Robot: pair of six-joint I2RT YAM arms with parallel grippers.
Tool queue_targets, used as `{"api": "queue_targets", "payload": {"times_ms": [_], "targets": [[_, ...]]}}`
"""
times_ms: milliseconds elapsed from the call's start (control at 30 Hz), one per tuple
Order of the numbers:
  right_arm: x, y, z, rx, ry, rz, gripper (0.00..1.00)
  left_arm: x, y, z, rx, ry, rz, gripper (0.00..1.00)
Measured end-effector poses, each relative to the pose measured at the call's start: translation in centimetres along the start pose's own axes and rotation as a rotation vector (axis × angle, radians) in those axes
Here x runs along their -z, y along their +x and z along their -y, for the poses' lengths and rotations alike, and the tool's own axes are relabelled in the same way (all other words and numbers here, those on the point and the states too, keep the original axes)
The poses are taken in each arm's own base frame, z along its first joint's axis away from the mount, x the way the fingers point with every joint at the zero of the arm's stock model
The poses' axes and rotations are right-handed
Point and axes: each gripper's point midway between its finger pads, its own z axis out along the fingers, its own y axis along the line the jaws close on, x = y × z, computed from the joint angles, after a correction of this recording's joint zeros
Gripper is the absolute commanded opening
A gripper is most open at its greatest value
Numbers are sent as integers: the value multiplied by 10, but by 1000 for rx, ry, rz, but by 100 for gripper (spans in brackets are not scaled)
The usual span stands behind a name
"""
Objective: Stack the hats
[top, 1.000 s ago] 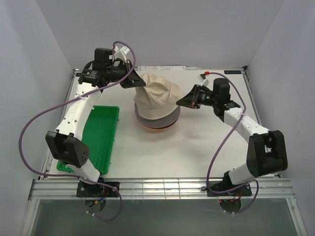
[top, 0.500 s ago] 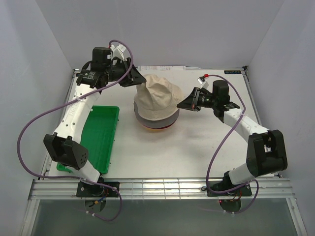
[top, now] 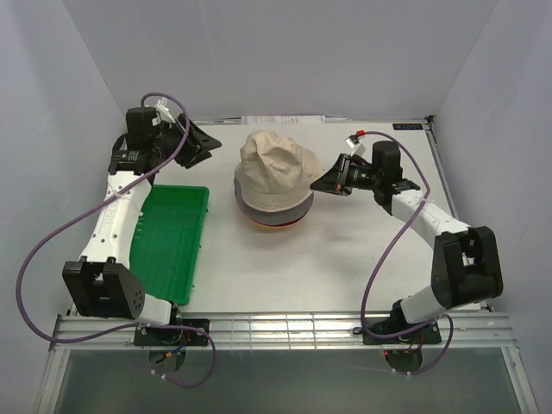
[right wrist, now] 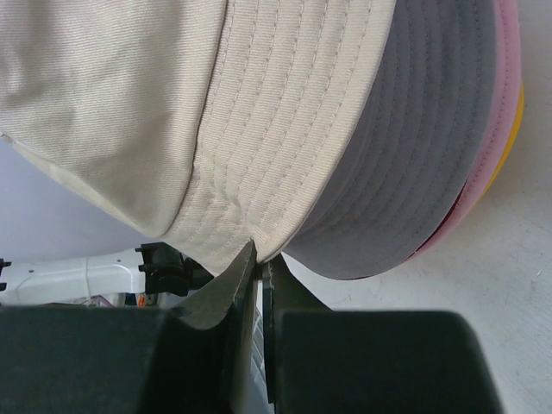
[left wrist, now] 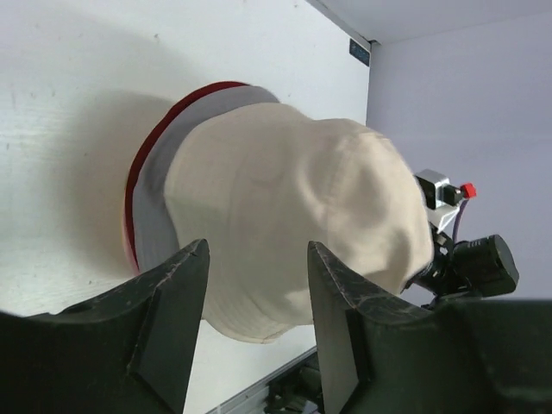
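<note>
A green rectangular plastic tray (top: 172, 243) lies at the left of the white table (top: 345, 259), and above it the left gripper (top: 211, 142) hangs with fingers apart, empty. At centre a beige fabric bucket hat (top: 274, 168) tops a grey brimmed hat (top: 276, 209). Right of it, the right gripper (top: 316, 182) has fingers together at the beige brim.

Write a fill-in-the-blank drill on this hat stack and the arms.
The top hat is ___. The second hat, directly under it, is ___. The left tool has its jaws ___. The tray is coloured ___.
Missing words: beige; grey; open; green.
</note>
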Motion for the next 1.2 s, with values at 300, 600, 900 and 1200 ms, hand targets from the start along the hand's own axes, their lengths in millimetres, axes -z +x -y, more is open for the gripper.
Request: {"api": "queue_targets", "payload": {"times_ms": [300, 600, 900, 1200], "targets": [[0, -2, -1, -11, 4, -7, 8, -44, 47, -61, 226, 7, -141, 61], [-1, -2, 1, -23, 10, -18, 8, -67, 47, -62, 275, 105, -143, 68], [-1, -4, 0, -21, 9, -17, 8, -85, 61, -81, 339, 121, -168, 69], [-3, -4, 2, -27, 12, -21, 8, -90, 58, -76, 355, 174, -160, 67]]}}
